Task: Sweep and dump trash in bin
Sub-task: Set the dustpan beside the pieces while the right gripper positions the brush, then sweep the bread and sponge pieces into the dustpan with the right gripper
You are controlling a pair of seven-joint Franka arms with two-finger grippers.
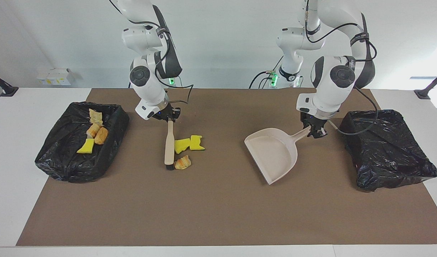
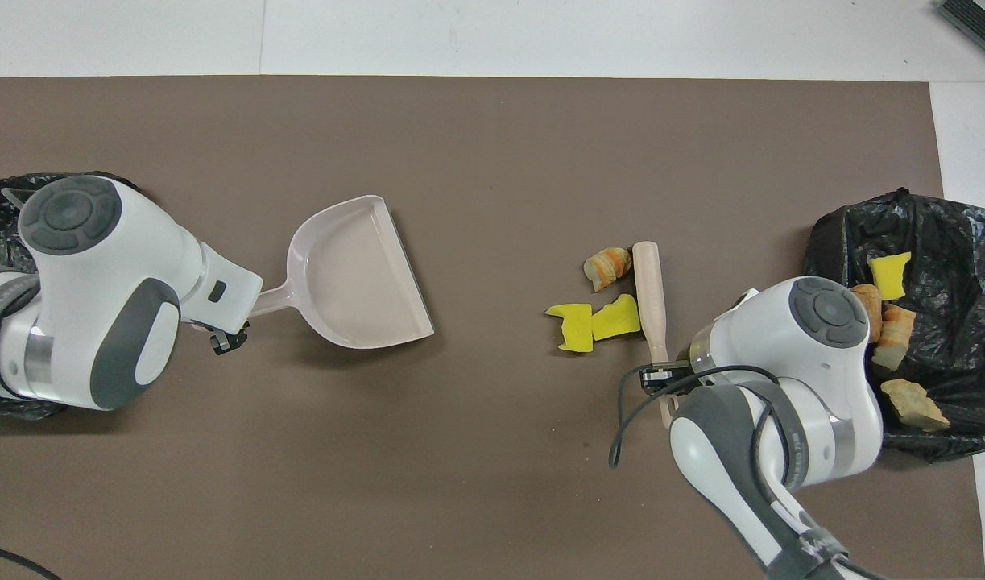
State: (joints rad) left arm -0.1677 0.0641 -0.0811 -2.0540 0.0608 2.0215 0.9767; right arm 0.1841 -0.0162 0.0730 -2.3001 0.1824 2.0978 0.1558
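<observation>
the brush [image 1: 169, 144] is pinched by its handle top in the right gripper [image 1: 169, 119], fingers pressed together on it, so that it hangs below the gripper with the bristles down on the mat; held this way, the whole length of the brush can act as a pushing edge. three trash pieces lie just beside the brush, on the side toward the left arm: two yellow chunks [image 1: 189, 143] touching each other against the handle, and a brown lump [image 1: 183, 162] touching the bristle end. the dustpan [image 1: 273, 153] is gripped at its handle tip by the left gripper [image 1: 315, 132], clamped shut on it, the pan reaching out from the gripper toward the trash with its open lip turned that way, apparently to receive what is swept. pan and trash are well apart, so the gap is judged still to be closed by brush or pan. a black bin [image 1: 386, 148] sits just beside the left gripper, seemingly empty. another bin [image 1: 61, 160], beside the right gripper, already holds several pieces [image 1: 95, 135].
</observation>
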